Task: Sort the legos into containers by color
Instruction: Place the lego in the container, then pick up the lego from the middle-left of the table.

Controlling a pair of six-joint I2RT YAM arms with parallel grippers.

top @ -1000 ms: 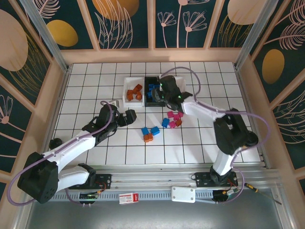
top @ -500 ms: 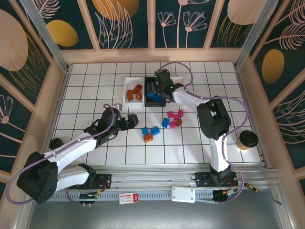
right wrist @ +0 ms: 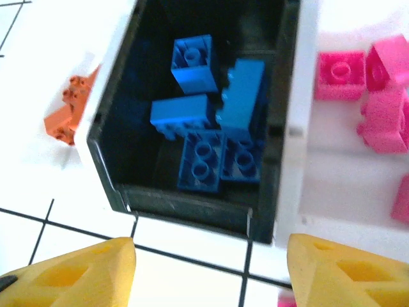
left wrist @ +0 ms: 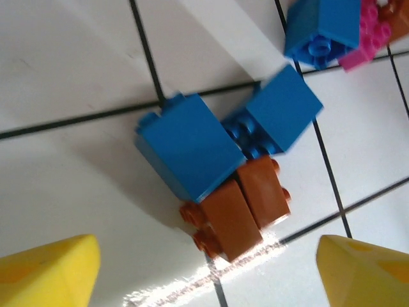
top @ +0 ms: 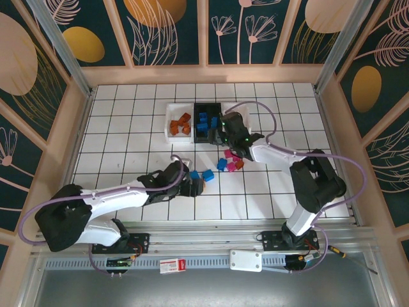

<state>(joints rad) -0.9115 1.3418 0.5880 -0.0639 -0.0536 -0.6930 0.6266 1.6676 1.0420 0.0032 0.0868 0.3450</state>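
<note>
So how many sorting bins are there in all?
3, side by side: the left white bin with orange bricks, the black bin in the middle with blue bricks, and the right white bin with pink bricks.

Blue legos (right wrist: 203,112), black container (right wrist: 192,206).

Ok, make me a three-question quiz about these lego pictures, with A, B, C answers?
1. Which bin holds blue bricks? A) the black bin B) a red bin C) a round bowl
2. What colour fills the white bin left of it? A) green B) orange-brown C) yellow
3. The left pincer is: A) shut on a pink brick B) shut on a cup C) open
Answers: 1 A, blue bricks lie inside it. 2 B, orange-brown bricks lie there. 3 C, its yellow tips stand wide apart.
</note>
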